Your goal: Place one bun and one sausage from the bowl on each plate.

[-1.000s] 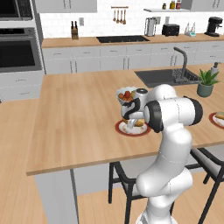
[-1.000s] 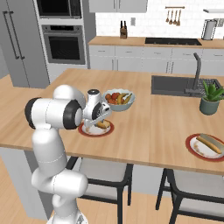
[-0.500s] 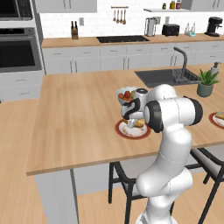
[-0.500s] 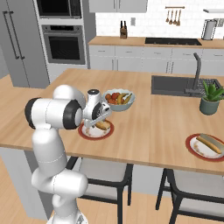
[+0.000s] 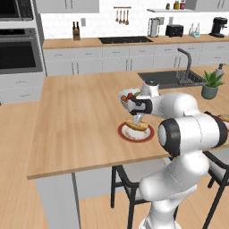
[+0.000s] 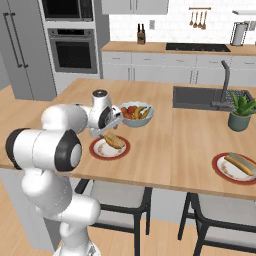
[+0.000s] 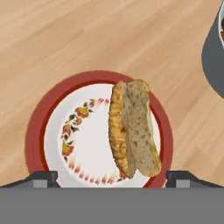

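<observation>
A split bun lies on the near red-rimmed plate with a flower pattern, right of the plate's middle. My gripper hangs just above it, open, with one fingertip on each side of the plate and nothing between them. From the base views, the gripper points down over the bun on this plate. A second red-rimmed plate at the island's right end carries a bun with what looks like a sausage. The bowl is in view.
A pale bowl of colourful fruit stands just behind the near plate. Farther right are the sink with its tap and a potted plant. Dark stools stand under the island's front edge.
The jaws have opened wide and let go of the bun, which now lies on the near plate. The arm has shifted.
</observation>
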Available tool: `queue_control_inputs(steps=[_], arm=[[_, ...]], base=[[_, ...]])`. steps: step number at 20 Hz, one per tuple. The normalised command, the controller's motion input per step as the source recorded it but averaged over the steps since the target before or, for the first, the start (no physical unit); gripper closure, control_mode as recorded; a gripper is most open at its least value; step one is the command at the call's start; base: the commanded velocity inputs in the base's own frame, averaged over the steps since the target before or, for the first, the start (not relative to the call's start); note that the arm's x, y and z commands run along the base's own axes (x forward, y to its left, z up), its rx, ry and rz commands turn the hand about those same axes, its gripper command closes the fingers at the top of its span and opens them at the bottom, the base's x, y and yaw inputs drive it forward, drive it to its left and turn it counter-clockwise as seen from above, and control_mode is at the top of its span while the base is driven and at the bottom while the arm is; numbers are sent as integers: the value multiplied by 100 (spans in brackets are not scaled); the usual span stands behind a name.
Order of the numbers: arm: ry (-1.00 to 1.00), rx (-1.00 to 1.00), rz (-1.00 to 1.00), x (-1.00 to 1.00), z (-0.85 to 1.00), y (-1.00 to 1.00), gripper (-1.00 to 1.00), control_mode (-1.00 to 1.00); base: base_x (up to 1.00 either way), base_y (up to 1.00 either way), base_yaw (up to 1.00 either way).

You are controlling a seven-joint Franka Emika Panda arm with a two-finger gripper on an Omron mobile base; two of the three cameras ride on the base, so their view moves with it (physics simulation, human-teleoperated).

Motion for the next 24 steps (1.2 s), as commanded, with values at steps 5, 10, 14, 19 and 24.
queue_control_inputs(steps=[5, 10, 14, 19, 24], arm=[[9, 8, 0, -92, 96, 0, -100, -100], [29, 2, 0, -100, 88, -3, -100, -100], [36, 0, 0, -99, 79, -8, -100, -100], [15, -6, 0, -97, 47, -3, -100, -100], [0, -6, 0, -86, 36, -3, -100, -100]], base=[[0, 0, 0], [0, 0, 0], [0, 0, 0], [0, 0, 0], [0, 0, 0]])
